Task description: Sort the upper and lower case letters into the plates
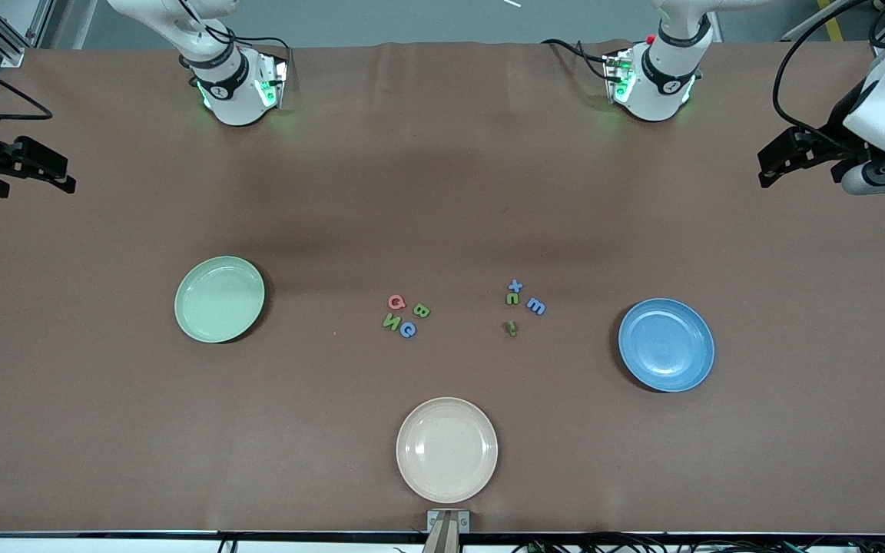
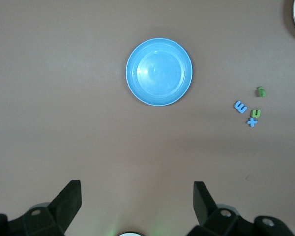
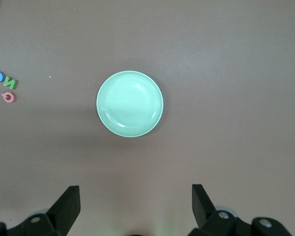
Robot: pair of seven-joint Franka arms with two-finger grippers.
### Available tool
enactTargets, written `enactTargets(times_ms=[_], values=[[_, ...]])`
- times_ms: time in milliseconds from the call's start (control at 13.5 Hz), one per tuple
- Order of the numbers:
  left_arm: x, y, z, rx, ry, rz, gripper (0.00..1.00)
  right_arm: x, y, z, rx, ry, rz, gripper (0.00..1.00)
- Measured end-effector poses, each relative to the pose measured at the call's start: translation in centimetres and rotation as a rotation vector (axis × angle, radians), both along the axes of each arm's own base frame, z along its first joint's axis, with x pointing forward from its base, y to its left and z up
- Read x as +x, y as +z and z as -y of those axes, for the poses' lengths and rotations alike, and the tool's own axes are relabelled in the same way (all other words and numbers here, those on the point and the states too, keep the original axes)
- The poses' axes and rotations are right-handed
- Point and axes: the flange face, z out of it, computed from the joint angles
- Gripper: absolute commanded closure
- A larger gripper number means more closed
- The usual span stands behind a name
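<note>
We are holding our right gripper (image 1: 66,175) up in the air over the bare table at the right arm's end, its two fingers spread wide and gripping nothing; that arm is waiting. Next along, the light green plate (image 1: 219,299) is lying flat with nothing in it, and it is showing again under our right wrist camera (image 3: 130,103).

Toward the middle, four letters are sitting in a tight cluster on the tabletop: a pink one (image 1: 396,302), a green one (image 1: 421,310), another green one (image 1: 391,323) and a blue one (image 1: 408,330). The cream-beige plate (image 1: 447,449) is lying nearer the front camera than this cluster.

A second group of four is lying apart from the first, toward the left arm's end: a blue cross-shaped letter (image 1: 515,286) touching a green letter (image 1: 512,299), a blue letter (image 1: 535,306) just beside them, and a small green piece (image 1: 512,329) nearer the camera.

The blue plate (image 1: 666,345) is lying flat and unfilled too. Our left gripper (image 1: 764,170) is hanging over the tabletop at the left arm's end, fingers parted, holding nothing.
</note>
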Motion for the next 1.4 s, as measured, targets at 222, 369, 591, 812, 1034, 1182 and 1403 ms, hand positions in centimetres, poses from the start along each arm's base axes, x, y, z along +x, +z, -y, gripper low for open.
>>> enactTargets(times_ms=[222, 369, 591, 812, 1034, 1182, 1403], values=[[0.1, 0.1, -0.4, -0.001, -0.003, 0.003, 0.0, 0.0, 0.0, 0.0, 0.0, 0.0, 0.001, 0.0], [0.4, 0.0, -0.6, -0.002, -0.01, 0.001, 0.0, 0.0, 0.0, 0.0, 0.0, 0.0, 0.001, 0.0], [1.9, -3.0, 2.0, -0.004, 0.007, -0.04, 0.0, 0.0, -0.1, 0.0, -0.001, -0.026, -0.001, 0.0], [3.3, -10.1, 10.4, -0.01, 0.108, -0.056, 0.0, 0.0, -0.1, 0.0, -0.001, -0.036, -0.001, 0.0], [3.2, -19.8, 17.4, -0.021, 0.257, -0.059, 0.0, 0.0, 0.6, 0.0, -0.002, -0.039, 0.016, 0.0], [3.0, -25.3, 19.7, -0.029, 0.34, -0.045, 0.0, 0.6, -0.1, 0.0, -0.003, -0.04, 0.014, 0.0], [3.8, -32.1, 21.4, -0.009, 0.475, 0.006, 0.01, 4.3, -5.3, -0.1, -0.008, -0.038, -0.018, 0.0]])
